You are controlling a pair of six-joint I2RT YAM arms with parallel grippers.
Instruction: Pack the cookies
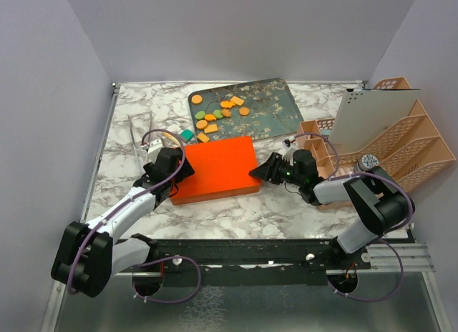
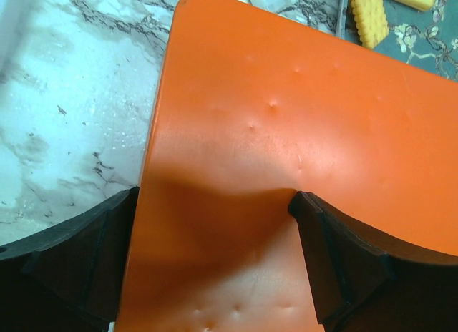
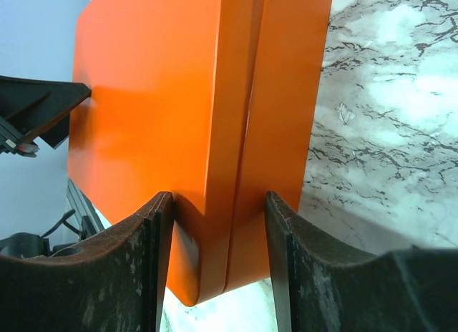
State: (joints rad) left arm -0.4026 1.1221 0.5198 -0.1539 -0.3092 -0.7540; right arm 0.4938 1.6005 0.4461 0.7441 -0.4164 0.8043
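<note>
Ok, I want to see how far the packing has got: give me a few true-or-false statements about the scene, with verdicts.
1. The cookies lie on the tray. True.
2. The box stands open. False: its lid is on.
3. The left gripper holds a cookie. False: its jaws are open at the box's corner.
4. The right gripper has the box's edge between its jaws. True.
5. The organizer stands left of the box. False: right of it.
</note>
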